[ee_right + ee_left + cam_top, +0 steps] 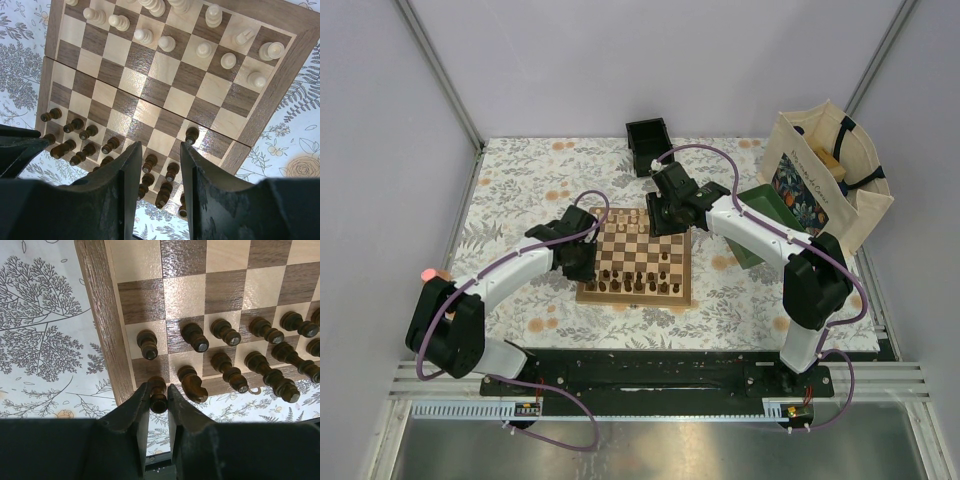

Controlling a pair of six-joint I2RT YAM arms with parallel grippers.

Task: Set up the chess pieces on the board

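Note:
The board (642,252) lies in the middle of the table. Cream chess pieces (625,220) stand at its far edge and dark brown chess pieces (640,282) along its near two rows. My left gripper (586,262) is at the board's near left corner. In the left wrist view it (158,396) is shut on a dark brown piece (158,401) standing on the corner square, beside a dark knight (192,385). My right gripper (665,215) hovers over the board's far side; in its wrist view it (159,152) is open and empty above the board (165,67), with cream pieces (167,44) and dark pieces (80,132) below.
A small black box (648,143) stands behind the board. A green tray (770,215) and a cream tote bag (825,180) are at the right. A floral cloth (520,190) covers the table.

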